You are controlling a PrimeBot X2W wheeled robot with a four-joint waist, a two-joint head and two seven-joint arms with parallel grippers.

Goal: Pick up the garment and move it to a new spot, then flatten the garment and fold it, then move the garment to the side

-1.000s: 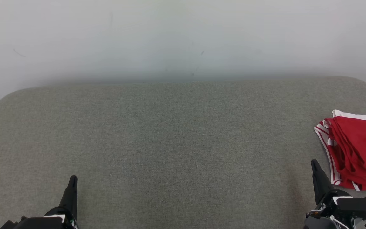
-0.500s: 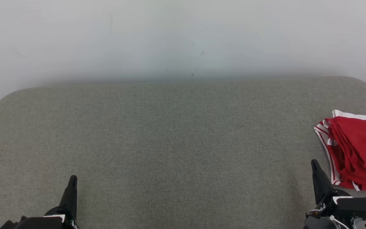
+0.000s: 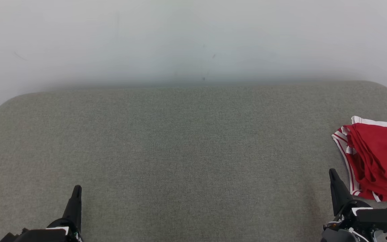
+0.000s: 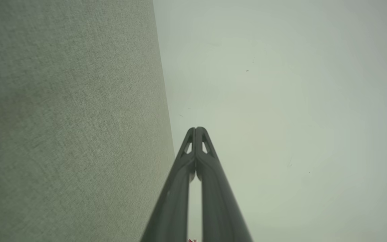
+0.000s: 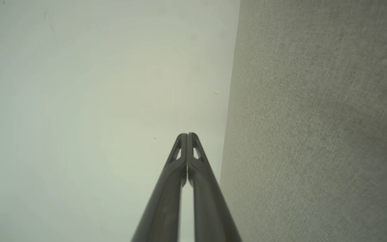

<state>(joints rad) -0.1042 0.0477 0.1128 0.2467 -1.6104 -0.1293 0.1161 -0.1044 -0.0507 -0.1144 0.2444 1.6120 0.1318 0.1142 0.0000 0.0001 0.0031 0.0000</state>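
ROBOT AT THE WORKTOP: The left end effector point(image 3: 76, 189) and the right end effector point(image 3: 332, 172) sit low over the near edge of a grey fabric-covered worktop point(image 3: 193, 151). Each has its two dark fingers pressed together to a single point, aimed forward at a pale wall point(image 3: 193, 40), and neither grips anything. The red garment point(image 3: 378, 158), trimmed in white, lies folded in a compact bundle on the worktop just beside the right end effector. It is off that end effector's outer right side and a little ahead of its tip, clear of the fingers, and it runs past the head view's right edge. It is well apart from the left end effector, across the breadth of the worktop. Seen from the wrists, each arm is rolled onto its side. The left arm's fingers point(image 4: 180, 188) have the worktop rising along their left, and the right arm's fingers point(image 5: 166, 201) have it along their right, with the wall ahead of both.
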